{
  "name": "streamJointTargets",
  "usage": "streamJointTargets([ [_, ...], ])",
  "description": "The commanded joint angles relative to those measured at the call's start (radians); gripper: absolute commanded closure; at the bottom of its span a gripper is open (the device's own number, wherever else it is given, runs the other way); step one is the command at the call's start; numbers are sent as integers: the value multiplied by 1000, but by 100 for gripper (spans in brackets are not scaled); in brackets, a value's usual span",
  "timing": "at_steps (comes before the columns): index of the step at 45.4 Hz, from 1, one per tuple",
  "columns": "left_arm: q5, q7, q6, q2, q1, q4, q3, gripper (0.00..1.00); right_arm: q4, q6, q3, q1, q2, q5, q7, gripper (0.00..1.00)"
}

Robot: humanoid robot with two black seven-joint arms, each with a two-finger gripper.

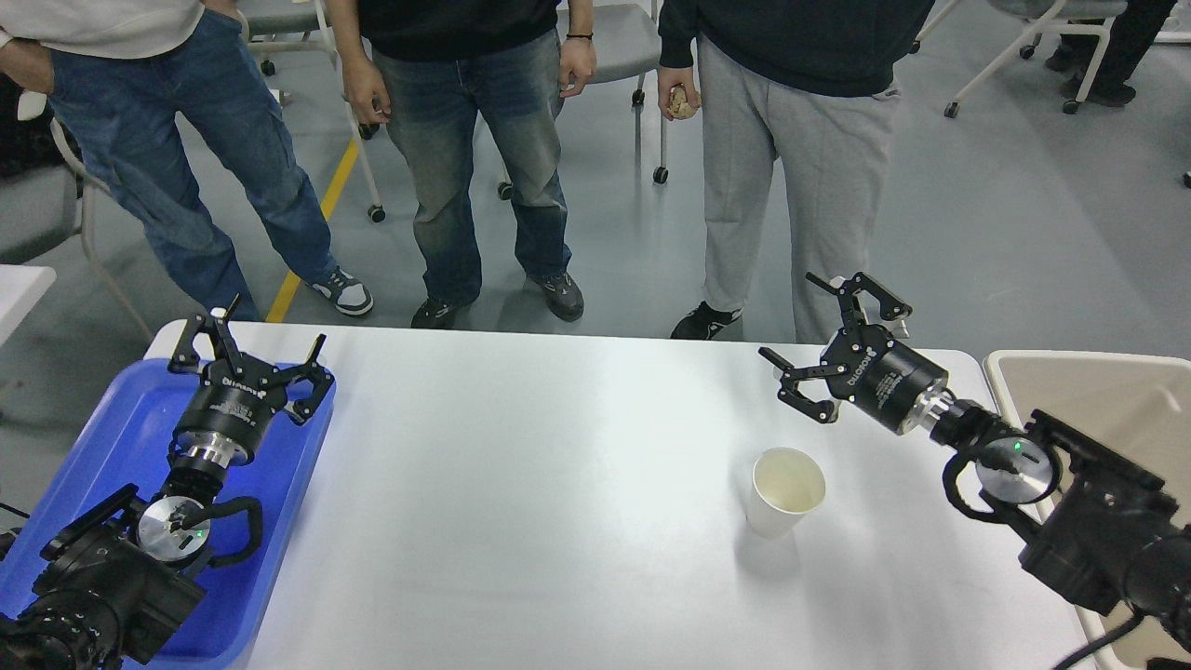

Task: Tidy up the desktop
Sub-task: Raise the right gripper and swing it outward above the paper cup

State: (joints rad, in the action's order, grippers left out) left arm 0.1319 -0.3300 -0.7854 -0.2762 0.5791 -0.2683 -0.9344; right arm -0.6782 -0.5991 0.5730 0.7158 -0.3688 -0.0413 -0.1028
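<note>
The white desktop (521, 484) fills the middle of the head view. A white paper cup (786, 491) stands upright and empty on its right part. My right gripper (831, 342) is open and empty, held above the desktop behind and to the right of the cup, apart from it. My left gripper (249, 350) is open and empty above the far end of the blue tray (102, 447) at the desktop's left edge.
A beige bin (1107, 400) stands at the desktop's right end, partly behind my right arm. Three people stand close behind the far edge of the table. Rolling chairs stand on the grey floor behind them.
</note>
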Motion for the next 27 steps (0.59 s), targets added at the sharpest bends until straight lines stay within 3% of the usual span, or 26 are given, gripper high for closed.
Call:
streamJointTargets([
  [1,0,-1,0,0,1,0,0,0,-296,71,-12,10,-225,184,8,0],
  [8,0,0,0,0,1,0,-1,0,-406,93,-13,28,-306,383,23,0],
  [13,0,0,0,0,-1,0,-1,0,-480,93,-53,85,-375,500,66,0],
  [27,0,0,0,0,-1,0,0,0,-492,62,-462,494,-487,517,81,0],
])
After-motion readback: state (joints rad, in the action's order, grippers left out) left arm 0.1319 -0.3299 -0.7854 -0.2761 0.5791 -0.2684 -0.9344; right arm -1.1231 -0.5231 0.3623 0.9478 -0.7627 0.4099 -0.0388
